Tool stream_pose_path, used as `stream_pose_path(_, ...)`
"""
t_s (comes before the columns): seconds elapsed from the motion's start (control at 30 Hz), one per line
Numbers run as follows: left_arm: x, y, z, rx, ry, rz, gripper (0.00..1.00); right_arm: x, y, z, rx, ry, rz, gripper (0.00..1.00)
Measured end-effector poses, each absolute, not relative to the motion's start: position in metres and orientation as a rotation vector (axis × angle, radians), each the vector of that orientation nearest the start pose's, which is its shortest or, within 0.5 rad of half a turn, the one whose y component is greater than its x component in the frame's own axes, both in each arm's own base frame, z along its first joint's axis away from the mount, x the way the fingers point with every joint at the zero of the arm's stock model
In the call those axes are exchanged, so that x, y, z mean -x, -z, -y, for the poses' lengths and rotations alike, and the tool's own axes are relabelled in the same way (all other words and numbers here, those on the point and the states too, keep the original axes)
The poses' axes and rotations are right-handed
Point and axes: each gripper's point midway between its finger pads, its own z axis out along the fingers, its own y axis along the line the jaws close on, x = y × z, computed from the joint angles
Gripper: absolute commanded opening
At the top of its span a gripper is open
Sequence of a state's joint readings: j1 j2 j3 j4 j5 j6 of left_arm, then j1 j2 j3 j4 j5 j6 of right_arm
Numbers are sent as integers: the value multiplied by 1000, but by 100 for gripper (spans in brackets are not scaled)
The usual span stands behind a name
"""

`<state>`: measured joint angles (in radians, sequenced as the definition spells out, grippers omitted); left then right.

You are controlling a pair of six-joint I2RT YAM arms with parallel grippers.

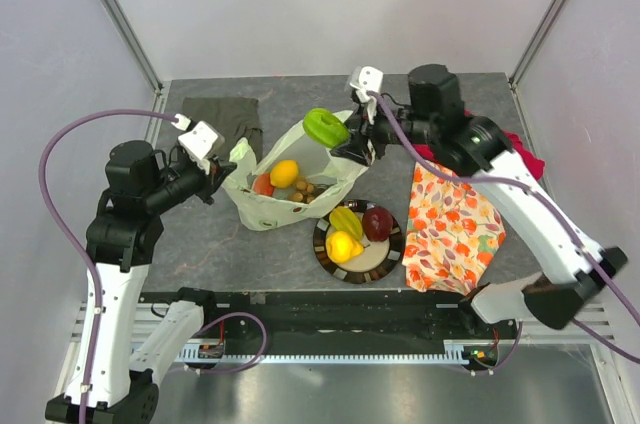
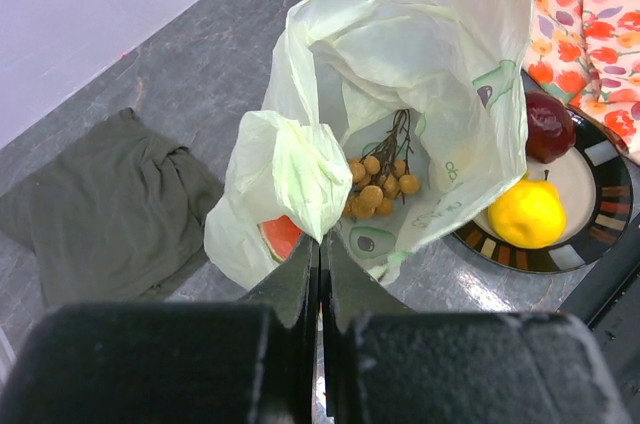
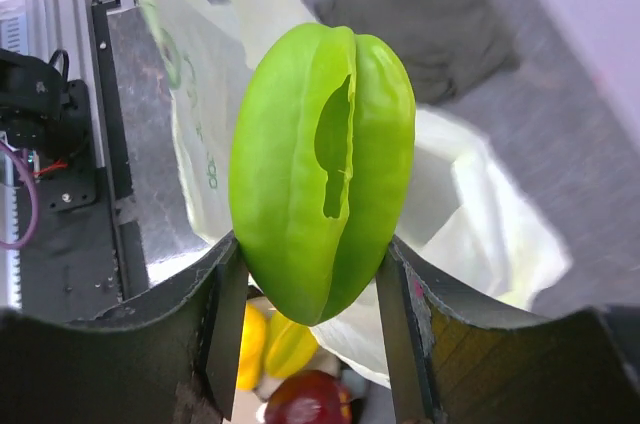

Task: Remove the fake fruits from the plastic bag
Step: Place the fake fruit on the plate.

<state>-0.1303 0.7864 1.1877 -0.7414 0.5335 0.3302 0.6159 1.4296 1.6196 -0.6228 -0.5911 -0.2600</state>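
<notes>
Clamped mid-body between the right claw [image 3: 310, 269] fingers, above the plastic bag [image 2: 420, 64] pinched by its flimsy handle in the closed left claw [image 2: 320, 256]: ribbed green fruit [image 3: 320, 169], probably light, rigid, slick.

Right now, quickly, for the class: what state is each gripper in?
Left gripper: shut on the thin translucent pale yellow-green plastic bag.
Right gripper: shut on the glossy green ribbed plastic fruit.
</notes>
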Motion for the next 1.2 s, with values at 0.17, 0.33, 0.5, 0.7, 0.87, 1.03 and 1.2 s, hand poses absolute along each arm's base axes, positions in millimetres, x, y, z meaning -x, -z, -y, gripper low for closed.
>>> stream_pose_path(0.17, -229, -337, 109, -768, 372, -1712, 2, -210, -383, -303, 1380, -749, -1356, 30)
stream_pose_path(0.33, -228, -343, 108, -767, 364, -1686, 2, -162, -279, -268, 1669, -673, -1431, 29)
stream_pose_path(0.5, -224, -347, 107, -762, 353, -1668, 2, -148, -177, -225, 1903, -556, -1590, 29)
stream_pose_path(0.7, -222, -351, 103, -748, 336, -1658, 1, -136, -138, -213, 1995, -510, -1578, 29)
stream_pose_path(0.87, -222, -352, 98, -729, 318, -1657, 2, -126, -112, -216, 2055, -504, -1536, 31)
stream_pose_path(1.03, -222, -353, 94, -717, 307, -1660, 1, -128, -89, -227, 2097, -477, -1499, 32)
stream_pose_path(1.2, -222, -352, 92, -709, 302, -1666, 2, -124, -73, -233, 2137, -473, -1470, 48)
